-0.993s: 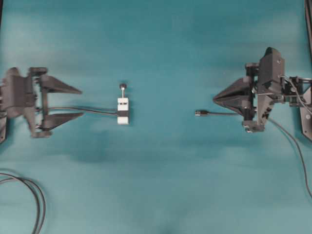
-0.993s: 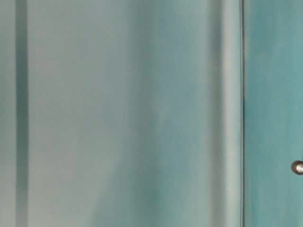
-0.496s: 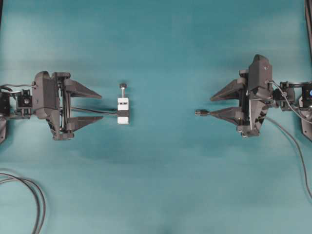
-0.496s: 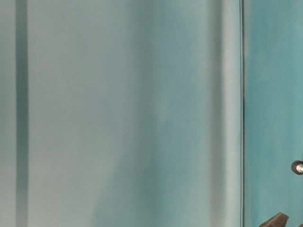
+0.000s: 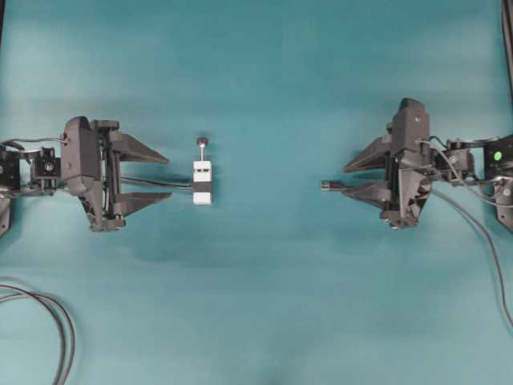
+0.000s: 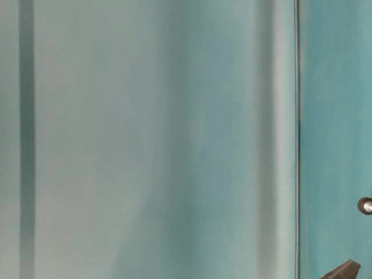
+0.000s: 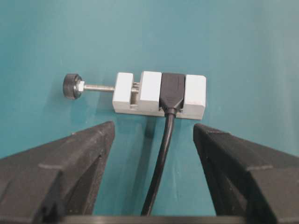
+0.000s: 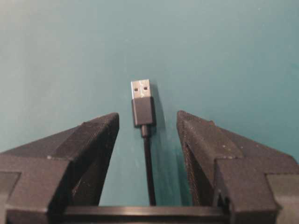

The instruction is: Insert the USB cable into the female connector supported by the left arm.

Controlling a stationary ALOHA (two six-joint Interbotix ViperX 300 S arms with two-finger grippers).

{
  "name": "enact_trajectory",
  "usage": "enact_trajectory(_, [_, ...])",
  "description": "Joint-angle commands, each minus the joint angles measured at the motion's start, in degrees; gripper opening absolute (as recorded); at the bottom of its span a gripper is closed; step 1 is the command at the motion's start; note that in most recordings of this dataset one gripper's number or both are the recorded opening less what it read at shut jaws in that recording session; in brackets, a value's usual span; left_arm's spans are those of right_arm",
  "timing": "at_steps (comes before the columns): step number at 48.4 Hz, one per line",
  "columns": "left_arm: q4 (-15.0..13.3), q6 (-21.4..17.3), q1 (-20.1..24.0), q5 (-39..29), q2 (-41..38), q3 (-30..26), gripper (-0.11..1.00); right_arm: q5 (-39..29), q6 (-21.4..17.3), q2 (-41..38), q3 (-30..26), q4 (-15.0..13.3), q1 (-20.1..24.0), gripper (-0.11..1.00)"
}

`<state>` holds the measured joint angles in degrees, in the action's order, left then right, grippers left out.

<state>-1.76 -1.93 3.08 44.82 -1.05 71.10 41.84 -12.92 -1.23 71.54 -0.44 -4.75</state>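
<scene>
Left gripper (image 5: 169, 178): fingers (image 7: 70, 158) spread wide, grasping nothing, tips pointing toward the centre of the teal bench (image 5: 264, 72). Straddles the dark cable (image 7: 161, 158) leading from the female connector (image 5: 202, 182), without touching it. Stands just short of that connector, a small gap of bench between tips and block.

Female connector: white block lying flat on the bench, left of centre in the overhead view. Black plug body seated between two white segments, as seen from the left wrist view. Threaded pin with black knob (image 7: 72, 87) protruding from one end.

Right gripper (image 5: 343, 177): fingers (image 8: 201, 144) released, parted on both sides of the USB cable (image 8: 143, 111), not clamping it. Clear bench visible between each finger and the plug in the right wrist view.

USB cable: lying flat on the bench, right of centre in the overhead view, metal tip pointing toward the female connector. Well apart from that connector, open bench between the two. Plug tip projecting just beyond the right fingertips.

Looped dark cables (image 5: 56, 329) at the lower left corner of the bench. Table-level view: mostly blurred teal surface, one dark finger tip (image 6: 343, 271) at the lower right edge.
</scene>
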Motion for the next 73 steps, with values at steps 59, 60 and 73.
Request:
enact_trajectory(59, [-0.09, 0.18, -0.09, 0.26, 0.53, -0.53, 0.81, 2.9, 0.09, -5.71, -2.29, -0.09, 1.58, 0.55])
enact_trajectory(60, [-0.09, 0.18, -0.09, 0.26, 0.53, -0.44, 0.81, 2.9, 0.09, -5.71, -2.2, -0.09, 1.67, 0.55])
enact_trajectory(73, [-0.09, 0.18, -0.09, -0.09, 0.53, -0.35, 0.81, 2.72, 0.0, -5.71, -1.58, -0.18, 3.87, 0.54])
